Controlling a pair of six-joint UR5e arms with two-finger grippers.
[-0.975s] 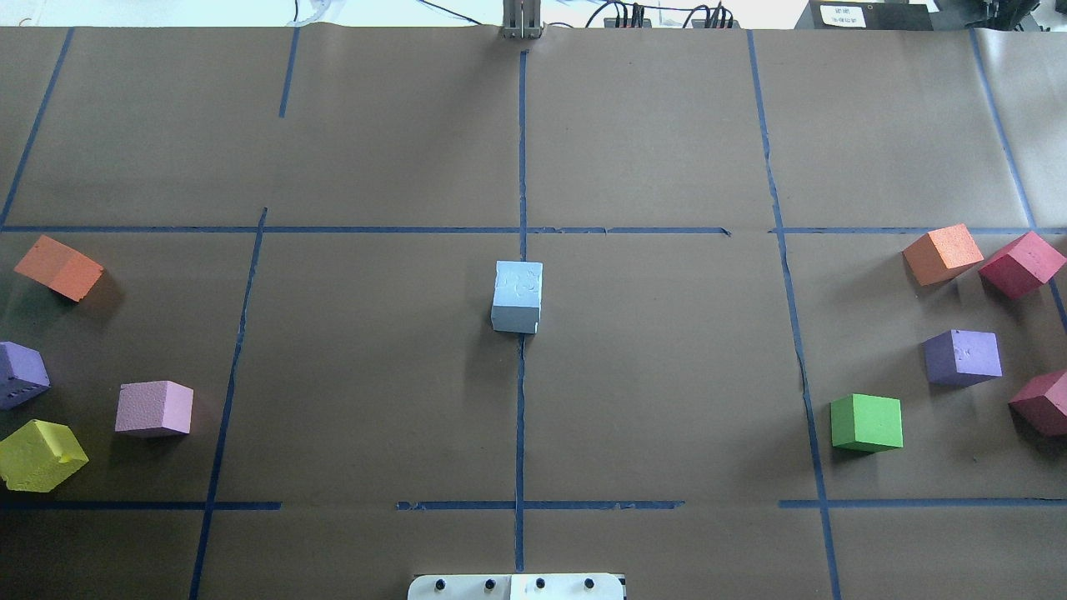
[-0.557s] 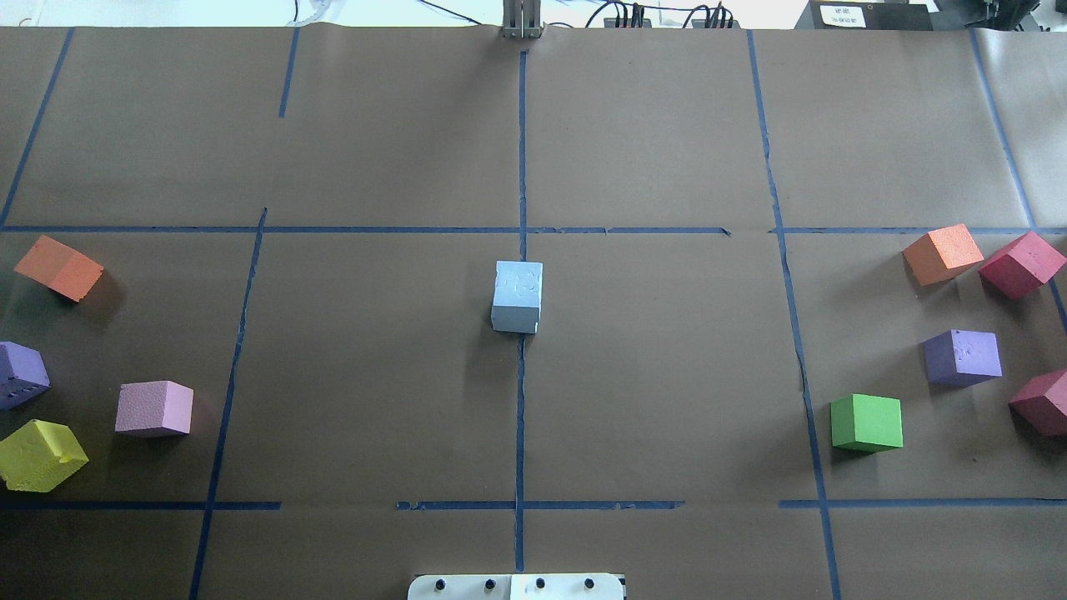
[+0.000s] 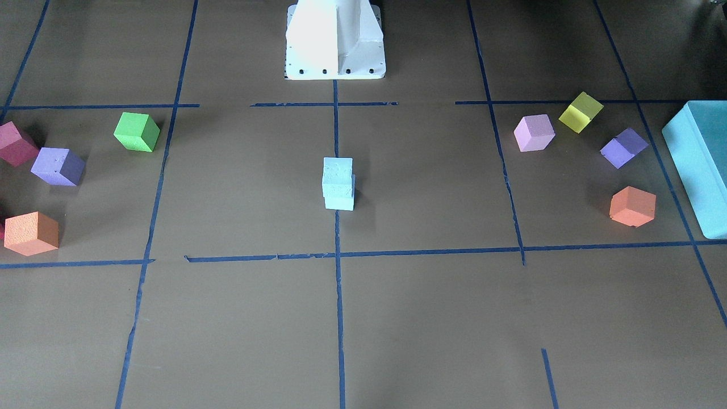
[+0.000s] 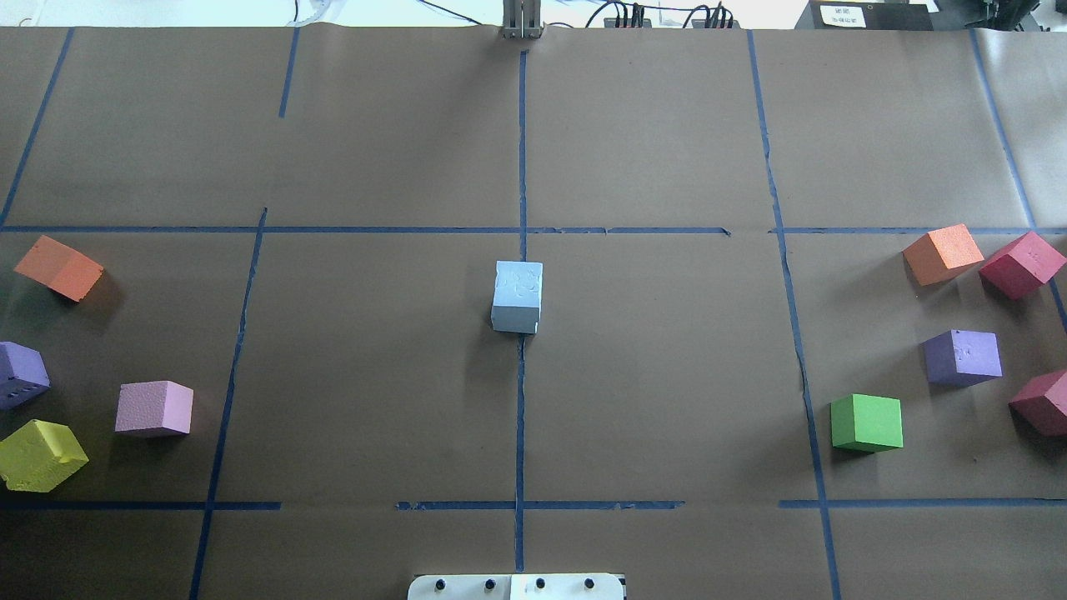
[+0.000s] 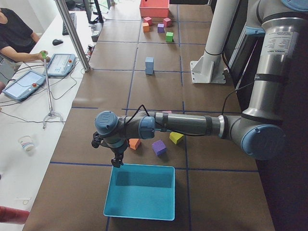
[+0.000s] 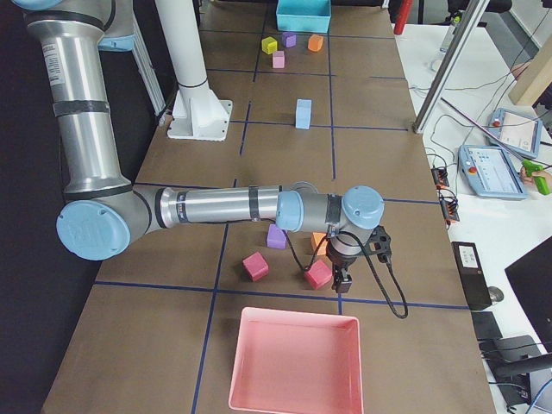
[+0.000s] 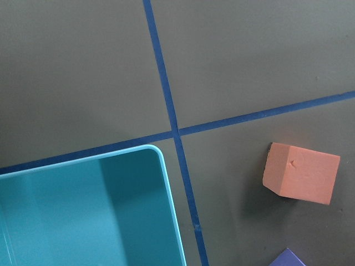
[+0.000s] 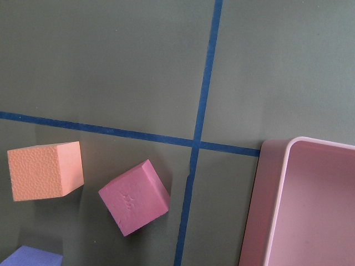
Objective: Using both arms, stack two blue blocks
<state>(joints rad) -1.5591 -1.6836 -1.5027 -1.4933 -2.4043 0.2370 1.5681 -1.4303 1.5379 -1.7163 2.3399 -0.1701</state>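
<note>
The two blue blocks stand stacked at the table's centre on the blue tape line: the upper block (image 3: 337, 170) sits on the lower block (image 3: 339, 200), slightly offset. The stack also shows in the overhead view (image 4: 517, 296) and in both side views (image 5: 149, 65) (image 6: 303, 113). No gripper is near it. My left gripper (image 5: 116, 162) hangs over the far edge of the teal tray (image 5: 144, 166). My right gripper (image 6: 342, 280) hangs by a crimson cube (image 6: 318, 274) near the pink tray (image 6: 293, 312). I cannot tell whether either gripper is open or shut; neither wrist view shows its fingers.
Coloured cubes lie in clusters at both table ends, among them a green cube (image 4: 867, 422), a purple cube (image 4: 963, 357), a pink cube (image 4: 154, 408) and a yellow cube (image 4: 40, 454). The white pedestal (image 3: 335, 40) stands at the robot's side.
</note>
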